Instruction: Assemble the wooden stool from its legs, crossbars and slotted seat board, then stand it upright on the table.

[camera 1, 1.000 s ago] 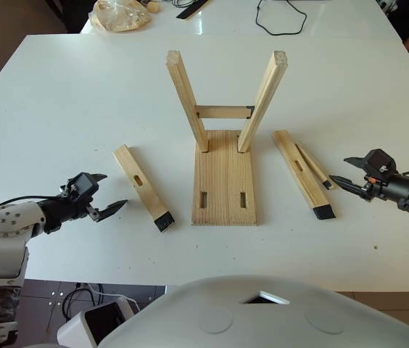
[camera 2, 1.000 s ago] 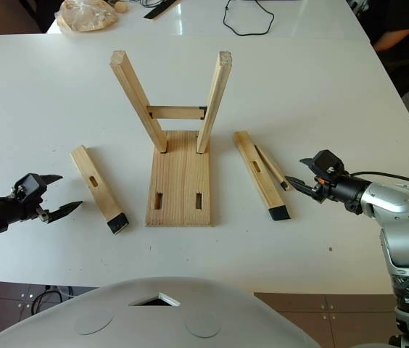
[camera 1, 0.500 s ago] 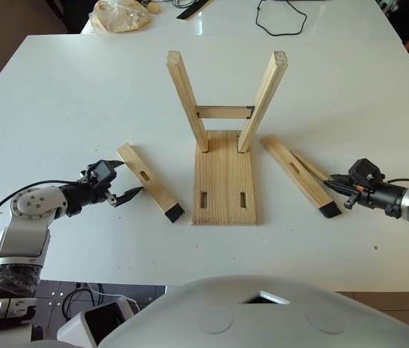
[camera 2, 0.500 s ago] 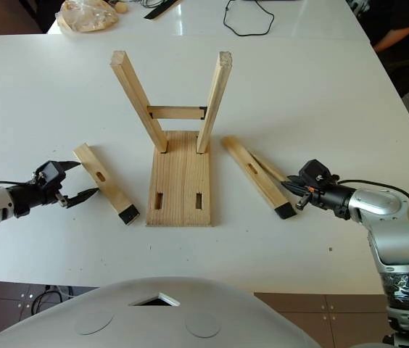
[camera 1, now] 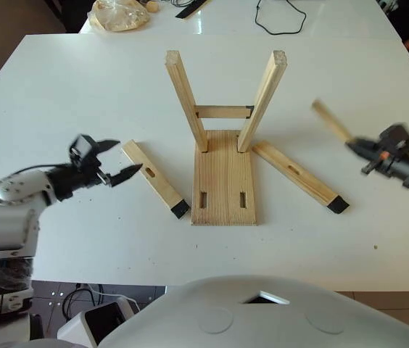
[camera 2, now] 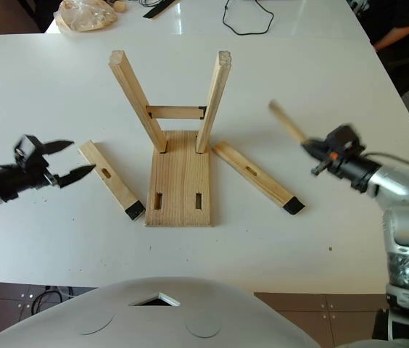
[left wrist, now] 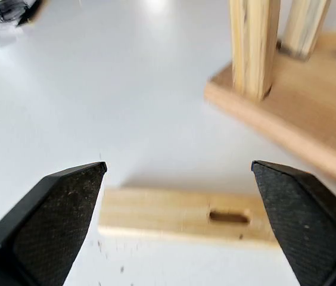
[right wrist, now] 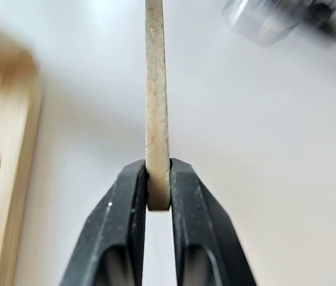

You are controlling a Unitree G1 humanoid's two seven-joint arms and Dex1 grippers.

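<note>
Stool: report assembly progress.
Done: two legs joined by a crossbar stand in the seat board. In hand: the right pincer is shut on the second crossbar; the left pincer is open near the left loose leg. Left: that leg, the right loose leg, two empty slots, then standing it upright.

The seat board [camera 1: 222,181] is pale, straight-grained wood. The left loose leg [camera 1: 154,177] and right loose leg [camera 1: 297,175] end in black caps; the table [camera 1: 67,87] is white.
</note>
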